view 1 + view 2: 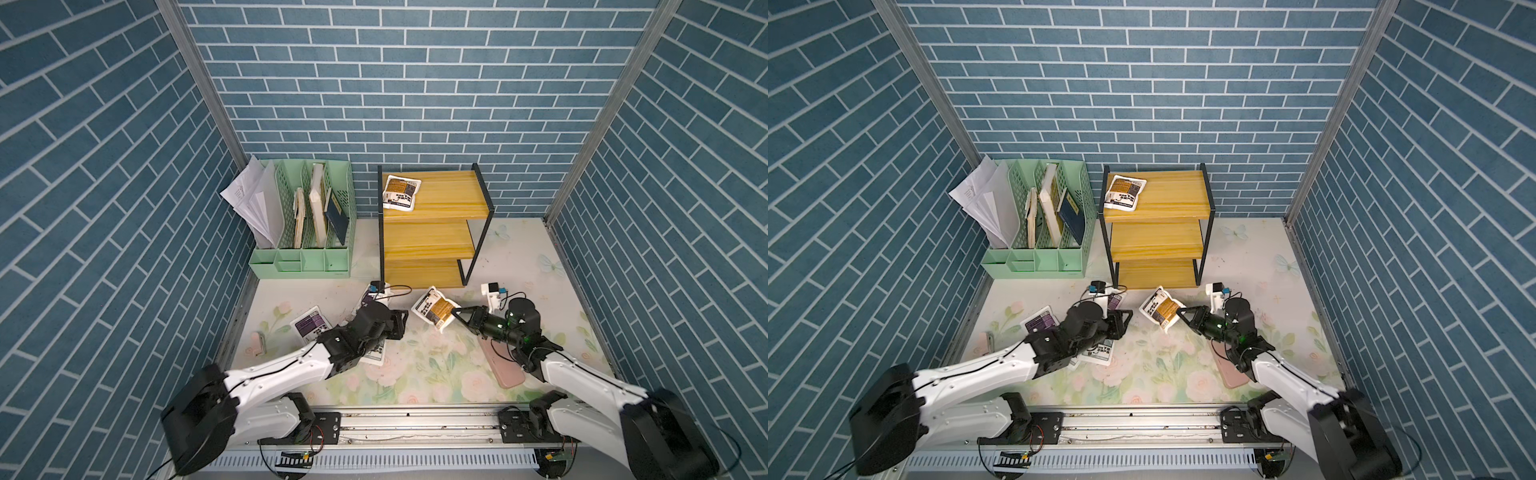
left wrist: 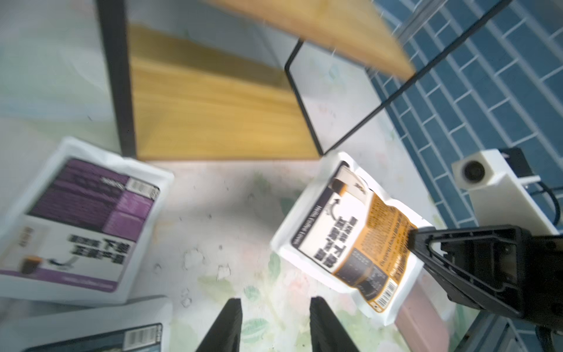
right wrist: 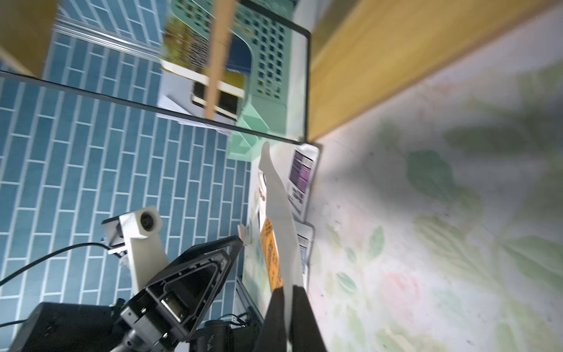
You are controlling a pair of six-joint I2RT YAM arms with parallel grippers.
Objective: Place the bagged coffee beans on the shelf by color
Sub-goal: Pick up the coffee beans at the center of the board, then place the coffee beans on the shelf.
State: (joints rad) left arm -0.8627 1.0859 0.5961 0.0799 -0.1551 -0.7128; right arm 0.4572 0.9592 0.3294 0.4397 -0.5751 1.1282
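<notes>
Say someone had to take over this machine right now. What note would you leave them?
Right hand: shut on an orange pouch, gripped by its edge in front of the shelf.
Left hand: open, empty.
Done: the other orange pouch lies on the top tier.
Left: the held pouch, two purple pouches on the table, and a blue-grey pouch under the left arm; I can't make out a second one.

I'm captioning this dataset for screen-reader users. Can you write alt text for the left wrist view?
The right gripper pinches the edge of an orange pouch in front of the shelf. A purple pouch lies nearby, and the left gripper is open and empty.
</notes>
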